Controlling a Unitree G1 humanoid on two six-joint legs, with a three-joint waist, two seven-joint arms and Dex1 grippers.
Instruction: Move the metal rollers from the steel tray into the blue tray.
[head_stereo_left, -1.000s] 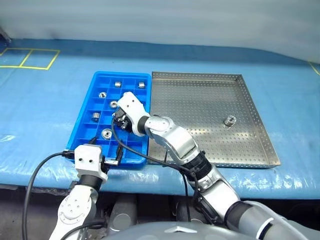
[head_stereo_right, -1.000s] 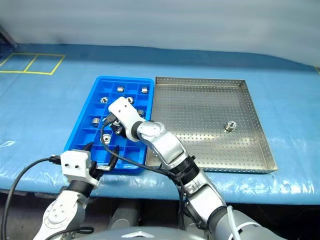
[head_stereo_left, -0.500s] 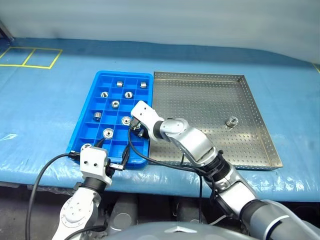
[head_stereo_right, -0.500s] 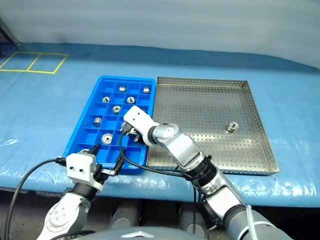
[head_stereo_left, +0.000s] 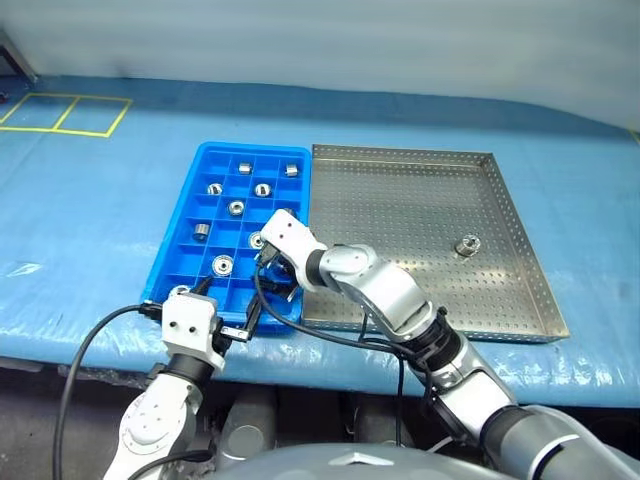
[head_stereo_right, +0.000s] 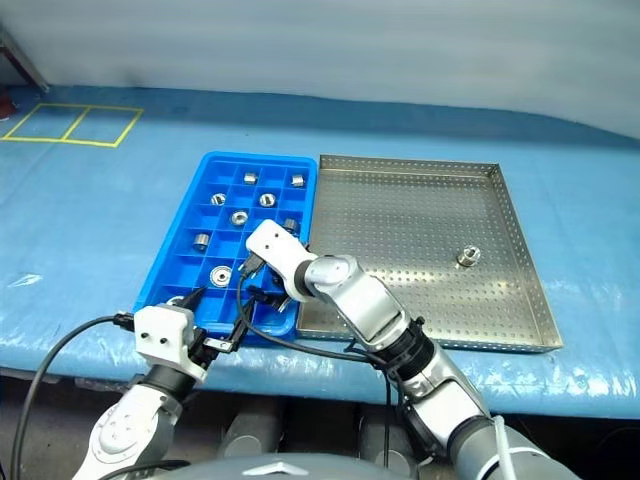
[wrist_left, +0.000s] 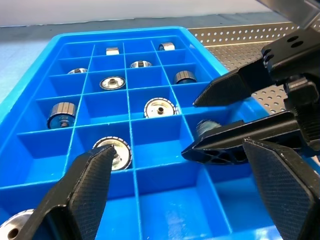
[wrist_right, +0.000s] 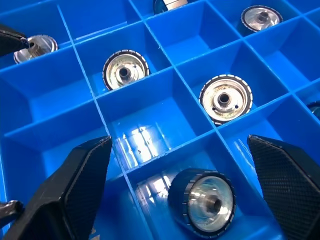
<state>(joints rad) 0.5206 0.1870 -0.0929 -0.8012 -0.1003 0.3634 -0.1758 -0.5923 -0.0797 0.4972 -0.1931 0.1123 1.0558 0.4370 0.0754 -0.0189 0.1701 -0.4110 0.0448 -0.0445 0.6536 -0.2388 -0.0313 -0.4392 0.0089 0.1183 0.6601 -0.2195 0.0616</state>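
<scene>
The blue tray (head_stereo_left: 200, 205) lies left of the steel tray (head_stereo_left: 400, 180), and several metal rollers (head_stereo_left: 236, 208) sit in its compartments. One roller (head_stereo_left: 467, 244) rests on the steel tray's perforated floor. My right gripper (wrist_right: 179, 141) hangs open low over the blue tray's near right compartments. A roller (wrist_right: 202, 200) lies loose in the compartment below it, between the spread fingers (wrist_right: 75, 190). My left gripper (wrist_left: 177, 147) is open and empty at the blue tray's near edge, pointing toward the right gripper (wrist_left: 189, 128).
Both trays lie side by side on a blue plastic-covered table (head_stereo_left: 90, 220). Yellow tape lines (head_stereo_left: 65, 115) mark the far left. A black cable (head_stereo_left: 300, 325) loops from the right arm over the blue tray's near corner.
My right gripper has moved toward the near right part of the blue tray, sunk lower and opened. The roller it held now lies in a compartment. The left arm has stayed put.
</scene>
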